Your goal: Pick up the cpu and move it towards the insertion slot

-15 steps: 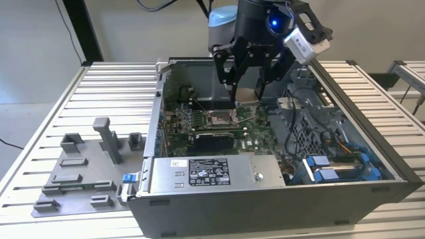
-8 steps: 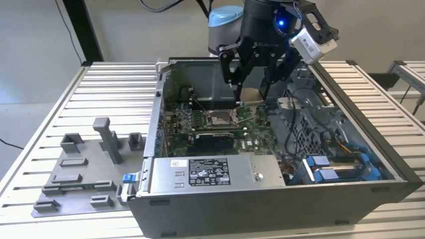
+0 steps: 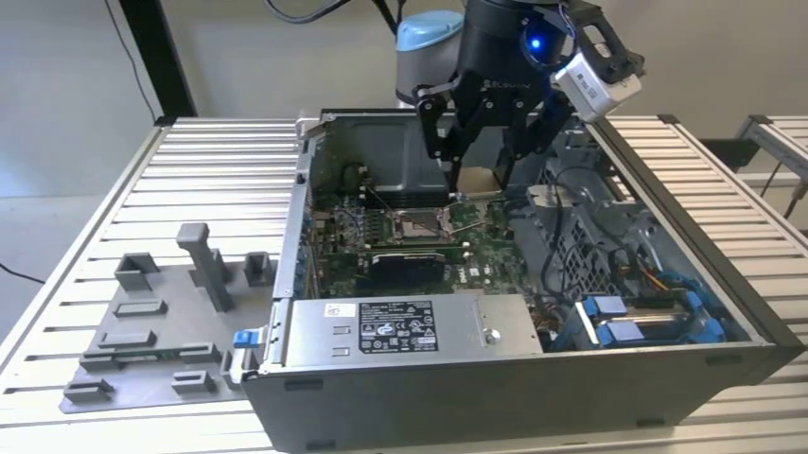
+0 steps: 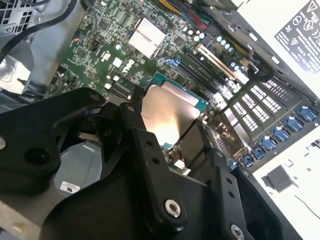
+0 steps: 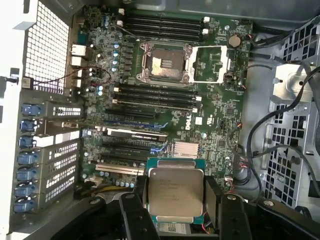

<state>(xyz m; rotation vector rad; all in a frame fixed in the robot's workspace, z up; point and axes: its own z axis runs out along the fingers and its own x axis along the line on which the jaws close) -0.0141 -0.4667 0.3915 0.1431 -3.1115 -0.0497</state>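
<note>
My gripper (image 3: 478, 185) hangs inside the open computer case, shut on the cpu (image 3: 476, 179), a flat square chip with a shiny silver top. Both wrist views show the cpu (image 5: 175, 191) (image 4: 167, 111) clamped between the black fingers (image 5: 136, 202), held above the motherboard. The insertion slot (image 3: 417, 224) is a silver-framed square socket with a dull centre, lying on the board below the gripper and toward the exterior view's left. In the first wrist view the insertion slot (image 5: 164, 65) stands apart from the chip, with its load frame (image 5: 210, 64) swung open beside it.
The case walls (image 3: 657, 180) surround the board. A silver power supply with a white label (image 3: 397, 326) sits at the case's near side, cables and blue-tabbed parts (image 3: 631, 326) to its right. A black square block (image 3: 407, 267) lies below the socket. A grey plastic fixture (image 3: 165, 322) rests on the table.
</note>
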